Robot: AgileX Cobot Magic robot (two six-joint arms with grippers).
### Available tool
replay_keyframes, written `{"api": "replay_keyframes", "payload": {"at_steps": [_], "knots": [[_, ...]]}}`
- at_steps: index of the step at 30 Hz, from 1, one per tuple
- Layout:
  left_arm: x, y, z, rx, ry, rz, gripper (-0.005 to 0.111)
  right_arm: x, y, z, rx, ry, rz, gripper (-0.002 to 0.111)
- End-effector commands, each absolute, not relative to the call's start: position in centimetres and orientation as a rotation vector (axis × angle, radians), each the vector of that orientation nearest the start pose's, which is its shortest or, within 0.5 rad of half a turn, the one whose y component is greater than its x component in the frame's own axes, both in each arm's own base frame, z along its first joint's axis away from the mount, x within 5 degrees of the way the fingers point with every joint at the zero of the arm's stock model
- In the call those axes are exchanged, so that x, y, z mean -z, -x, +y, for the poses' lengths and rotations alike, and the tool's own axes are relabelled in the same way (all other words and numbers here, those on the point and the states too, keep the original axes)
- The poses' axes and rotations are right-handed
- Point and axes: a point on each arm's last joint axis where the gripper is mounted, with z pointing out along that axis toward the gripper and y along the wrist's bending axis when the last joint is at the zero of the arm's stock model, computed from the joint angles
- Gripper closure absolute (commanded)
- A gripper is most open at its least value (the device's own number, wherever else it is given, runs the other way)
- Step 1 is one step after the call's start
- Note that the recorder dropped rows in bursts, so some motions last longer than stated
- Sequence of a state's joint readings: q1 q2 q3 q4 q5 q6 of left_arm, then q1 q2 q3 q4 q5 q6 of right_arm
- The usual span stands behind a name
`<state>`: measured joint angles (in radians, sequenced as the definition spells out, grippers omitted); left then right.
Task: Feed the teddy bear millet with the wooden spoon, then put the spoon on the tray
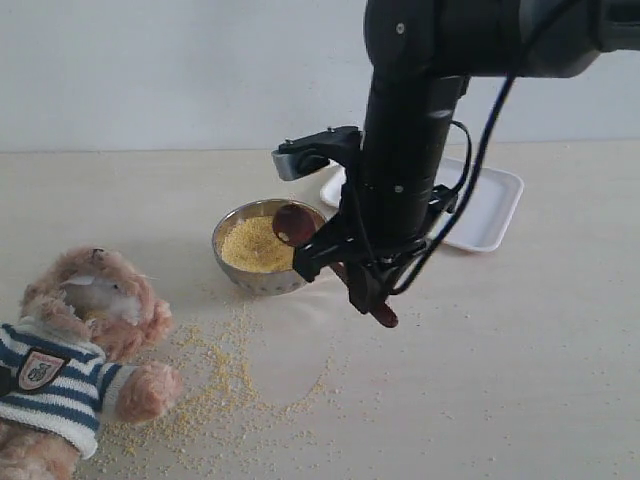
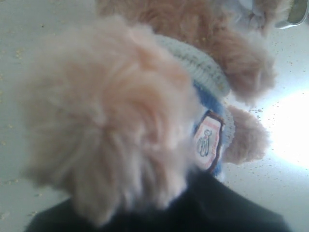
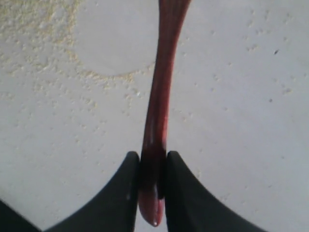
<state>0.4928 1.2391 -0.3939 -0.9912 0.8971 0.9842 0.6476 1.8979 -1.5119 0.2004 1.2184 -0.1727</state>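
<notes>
The teddy bear [image 1: 80, 340] lies at the front left in its striped sweater, head toward the steel bowl [image 1: 232, 270]. A heap of millet [image 1: 255, 245] fills that bowl, and loose millet grains [image 1: 215, 380] are scattered in front of it. My right gripper [image 1: 365, 290] is shut on the handle of the wooden spoon [image 1: 291, 224]; the spoon's oval bowl hangs over the steel bowl's right side. In the right wrist view the wooden spoon [image 3: 159, 106] runs out from between the fingers of the right gripper [image 3: 153, 162]. The teddy bear's fur [image 2: 116, 111] covers the left gripper's jaws. The tray [image 1: 480, 210] lies behind the right arm.
The right arm's black links [image 1: 410, 120] rise over the middle of the table and hide part of the tray. Loose grains [image 3: 43, 24] ring a bare round patch of table below the spoon. A pale wall closes the back.
</notes>
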Motion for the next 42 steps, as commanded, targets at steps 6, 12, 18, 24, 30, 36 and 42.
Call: {"api": "replay_keyframes", "payload": {"at_steps": [6, 12, 18, 24, 30, 36, 42], "knots": [[-17.9, -16.5, 2.0, 0.825, 0.253, 2.565, 0.102, -25.5, -22.2, 20.8, -0.695, 1.157, 2.908, 0.106], [-17.9, -16.5, 2.0, 0.825, 0.253, 2.565, 0.102, -25.2, -18.1, 19.1, -0.916, 1.046, 2.817, 0.106], [-17.9, -16.5, 2.0, 0.825, 0.253, 2.565, 0.102, -24.2, -14.3, 16.7, -0.957, 1.009, 2.856, 0.106], [-17.9, -16.5, 2.0, 0.825, 0.253, 2.565, 0.102, -23.0, -12.9, 15.1, -0.729, 0.934, 2.782, 0.106], [-17.9, -16.5, 2.0, 0.825, 0.253, 2.565, 0.102, -22.7, -12.7, 14.6, -0.576, 0.920, 2.784, 0.106], [-17.9, -16.5, 2.0, 0.825, 0.253, 2.565, 0.102, -22.7, -12.8, 14.6, -0.577, 0.916, 2.766, 0.106], [-17.9, -16.5, 2.0, 0.825, 0.253, 2.565, 0.102, -22.5, -13.7, 13.7, -0.362, 0.783, 2.763, 0.106]]}}
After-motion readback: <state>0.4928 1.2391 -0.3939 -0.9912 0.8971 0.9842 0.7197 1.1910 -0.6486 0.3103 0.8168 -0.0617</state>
